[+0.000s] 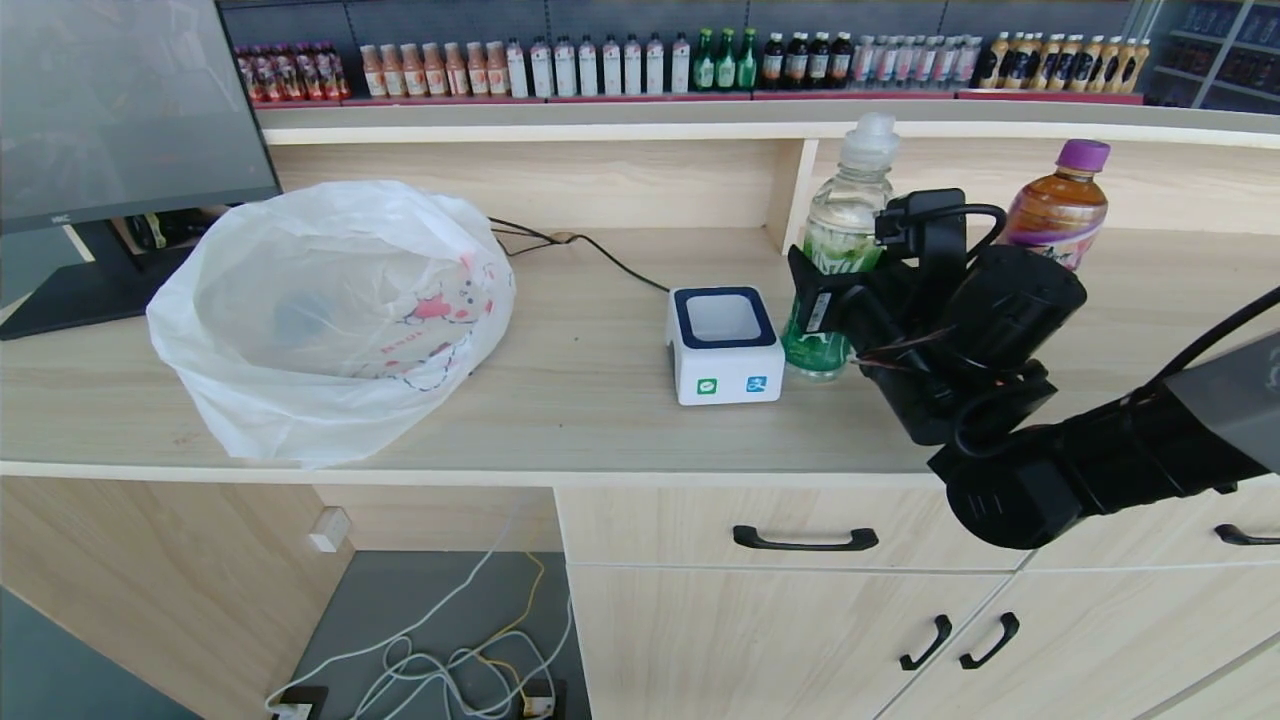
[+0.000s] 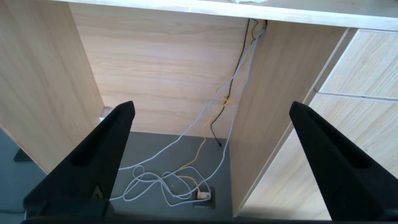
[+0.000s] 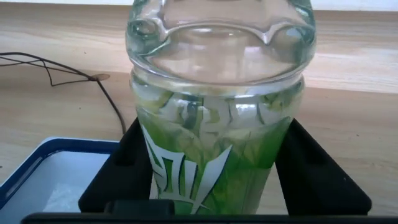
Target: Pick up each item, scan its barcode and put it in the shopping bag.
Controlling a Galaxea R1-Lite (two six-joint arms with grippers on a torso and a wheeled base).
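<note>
Wooden counter (image 1: 600,410) carries the scanner (image 1: 724,345). Just beside it the right gripper (image 1: 835,300) clamps the green bottle (image 1: 842,225), probably for scanning. The left gripper (image 2: 211,109) waits below with its fingers apart.

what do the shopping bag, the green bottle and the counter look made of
Shopping bag: thin plastic film, translucent white, crinkled, slightly glossy.
Green bottle: probably clear plastic, see-through with moulded ridges.
Counter: wood or wood-look laminate, pale grain, matte; cannot tell which.
</note>
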